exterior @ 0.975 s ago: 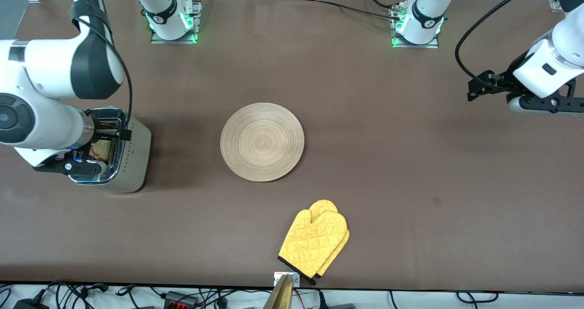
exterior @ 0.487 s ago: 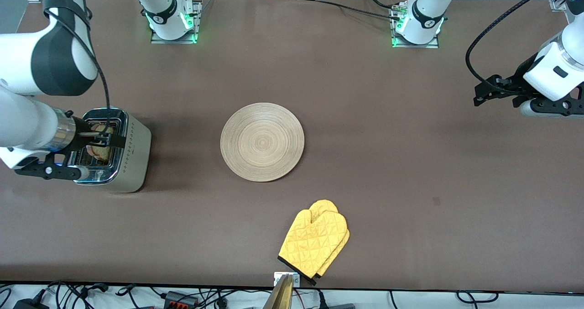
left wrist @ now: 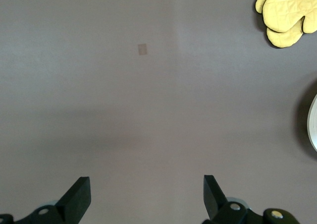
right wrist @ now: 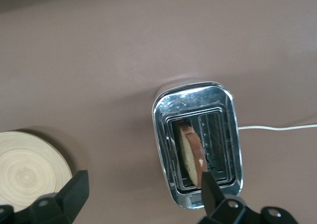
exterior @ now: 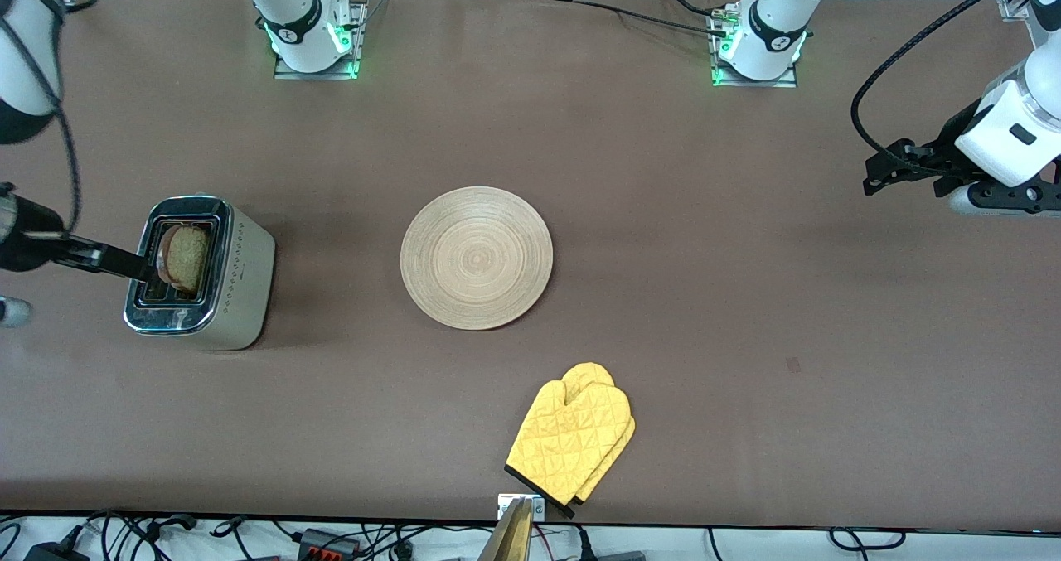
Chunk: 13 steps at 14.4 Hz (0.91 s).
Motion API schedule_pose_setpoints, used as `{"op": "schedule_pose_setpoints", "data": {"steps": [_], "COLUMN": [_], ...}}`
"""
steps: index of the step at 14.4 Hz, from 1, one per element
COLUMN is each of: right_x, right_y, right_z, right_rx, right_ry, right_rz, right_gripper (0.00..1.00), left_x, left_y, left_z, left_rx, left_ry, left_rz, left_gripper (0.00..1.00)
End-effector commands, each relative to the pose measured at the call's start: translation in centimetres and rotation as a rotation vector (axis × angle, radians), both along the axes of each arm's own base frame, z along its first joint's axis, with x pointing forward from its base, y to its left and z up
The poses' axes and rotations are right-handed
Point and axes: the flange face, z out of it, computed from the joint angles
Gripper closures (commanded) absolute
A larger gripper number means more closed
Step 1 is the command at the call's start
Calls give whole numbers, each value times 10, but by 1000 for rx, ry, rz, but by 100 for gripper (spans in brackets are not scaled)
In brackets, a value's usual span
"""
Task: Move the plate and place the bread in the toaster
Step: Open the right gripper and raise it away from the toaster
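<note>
The toaster stands toward the right arm's end of the table. The bread stands on edge in one of its slots, leaning and sticking out of the chrome top; the right wrist view shows the bread in the toaster too. My right gripper hangs open and empty above the table beside the toaster, one of its fingers reaching over the toaster's edge. The plate lies bare mid-table. My left gripper waits open and empty over bare table at the left arm's end.
A yellow oven mitt lies near the table edge closest to the front camera, nearer than the plate. The toaster's white cord trails off across the table. The arm bases stand along the table's farthest edge.
My right gripper has risen and drawn back from over the toaster toward the table's end, uncovering the bread in the slot. The left gripper has drifted slightly outward.
</note>
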Motion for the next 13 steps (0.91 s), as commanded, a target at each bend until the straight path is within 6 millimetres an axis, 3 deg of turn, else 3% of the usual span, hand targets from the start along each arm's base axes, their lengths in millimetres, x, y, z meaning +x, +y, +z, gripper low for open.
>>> {"op": "schedule_pose_setpoints", "data": {"steps": [1,5,7,13], "right_x": [-16,-35,-49,-96], "right_y": [-10,-27,-26,-26], "right_z": [8,15,18,-8], "right_rx": [32,20,17,-3], "right_ry": [-15,-14,28,-29], "right_rz": [43,91,111,153], "right_gripper": [0,0,0,0], "left_x": [9,10,11,14], "left_y": [0,3,16,12], "left_z": [8,11,7,10], "left_rx": [-8,-10,-10,57], "left_ry": [-19,-20,-11,-30], "left_rz": [4,9,28,11], "left_gripper": [0,0,0,0]}}
